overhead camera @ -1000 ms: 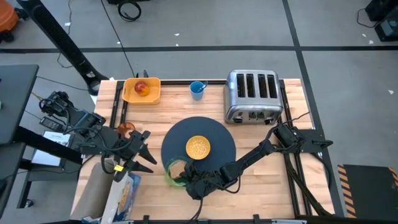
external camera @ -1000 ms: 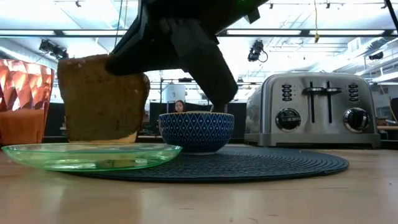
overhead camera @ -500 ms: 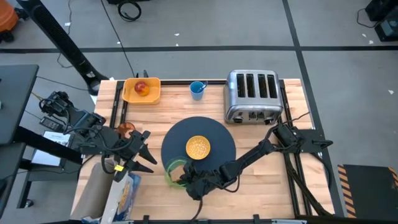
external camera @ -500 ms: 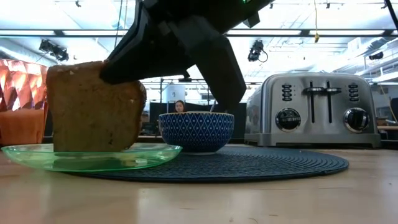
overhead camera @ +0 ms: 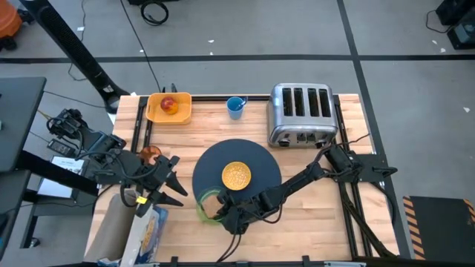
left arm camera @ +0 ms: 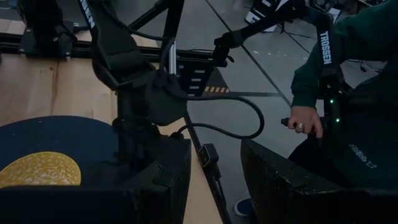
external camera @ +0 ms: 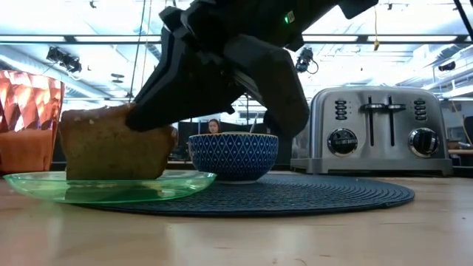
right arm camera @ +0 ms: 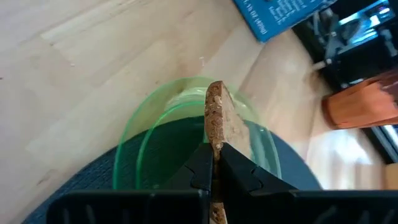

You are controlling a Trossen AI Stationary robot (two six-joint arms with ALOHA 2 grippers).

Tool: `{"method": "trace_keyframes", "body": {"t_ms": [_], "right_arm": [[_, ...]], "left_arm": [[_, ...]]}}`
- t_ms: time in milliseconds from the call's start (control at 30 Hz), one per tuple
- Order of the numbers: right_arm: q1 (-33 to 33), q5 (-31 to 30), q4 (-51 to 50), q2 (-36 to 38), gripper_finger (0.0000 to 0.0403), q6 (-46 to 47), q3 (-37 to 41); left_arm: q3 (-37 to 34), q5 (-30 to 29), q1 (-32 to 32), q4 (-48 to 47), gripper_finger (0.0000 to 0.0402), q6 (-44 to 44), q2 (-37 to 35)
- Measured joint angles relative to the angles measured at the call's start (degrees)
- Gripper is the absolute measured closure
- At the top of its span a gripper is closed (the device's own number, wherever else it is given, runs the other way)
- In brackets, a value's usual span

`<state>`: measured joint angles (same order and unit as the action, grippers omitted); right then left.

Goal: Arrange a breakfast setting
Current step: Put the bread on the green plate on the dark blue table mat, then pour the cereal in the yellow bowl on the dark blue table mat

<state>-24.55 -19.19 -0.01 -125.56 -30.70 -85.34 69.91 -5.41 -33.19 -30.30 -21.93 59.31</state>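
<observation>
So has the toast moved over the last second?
Yes. In the low view the toast, pinched by the right gripper, has tipped down from upright toward the green plate, its top now lower against the bowl.

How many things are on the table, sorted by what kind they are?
Things to drink from: 2, the blue cup and the orange tumbler.
Dishes: 2, the bowl and the green plate.
Food: 2, the apple and the toast.
Mat: 1.
Tray: 1.
Toaster: 1.
Food box: 1.
Total: at least 10.
</observation>
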Motion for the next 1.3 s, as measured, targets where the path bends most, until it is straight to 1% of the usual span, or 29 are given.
{"method": "trace_keyframes", "body": {"t_ms": [67,167,267,433,533,567,733,900,1000,1100,1233,1300], "right_arm": [[0.27,1.19,-0.04,0.0,0.0379,0.11,0.0],[0.53,1.34,-0.11,0.0,0.0378,0.95,0.0],[1.08,4.32,-1.02,0.0,0.0373,3.86,0.0],[1.45,9.05,-2.95,-0.47,0.0349,4.11,-0.05],[1.44,9.89,-3.68,-1.37,0.0333,4.17,0.04],[1.46,9.92,-2.48,-1.81,0.0327,4.36,-0.01],[1.46,9.38,-2.19,-1.92,0.0307,5.27,-0.02],[1.48,8.14,-2.96,-1.92,0.0291,6.48,-0.02],[1.4,7.81,-3.43,-1.78,0.0281,6.96,-0.02],[1.19,5.73,-3.53,-1.02,0.0274,6.95,-0.18],[0.8,2.2,-4.17,1.22,0.0272,7.0,-0.79],[0.55,0.66,-4.0,3.26,0.0272,7.12,-0.87]], "left_arm": [[0.0,0.01,0.0,0.07,0.0255,0.0,0.0],[0.0,0.02,0.0,0.07,0.0255,0.0,0.0],[0.0,0.02,0.0,0.06,0.0255,0.0,0.0],[-0.02,0.04,0.0,0.04,0.0255,0.0,0.0],[-0.02,0.05,0.0,0.06,0.0255,0.02,0.0],[-0.02,0.07,-0.02,0.08,0.0255,0.0,-0.01],[-0.04,0.07,-0.09,1.97,0.0255,-2.78,0.0],[-0.05,0.15,-0.15,6.02,0.0255,-4.58,-0.02],[-0.05,1.89,-0.15,10.34,0.0255,-5.97,-0.03],[-0.04,3.65,-0.15,13.4,0.0255,-5.95,-0.04],[-0.04,4.94,-0.69,11.16,0.0255,-6.23,-0.07],[-0.04,5.06,-1.5,10.65,0.0255,-7.88,-0.07]]}}
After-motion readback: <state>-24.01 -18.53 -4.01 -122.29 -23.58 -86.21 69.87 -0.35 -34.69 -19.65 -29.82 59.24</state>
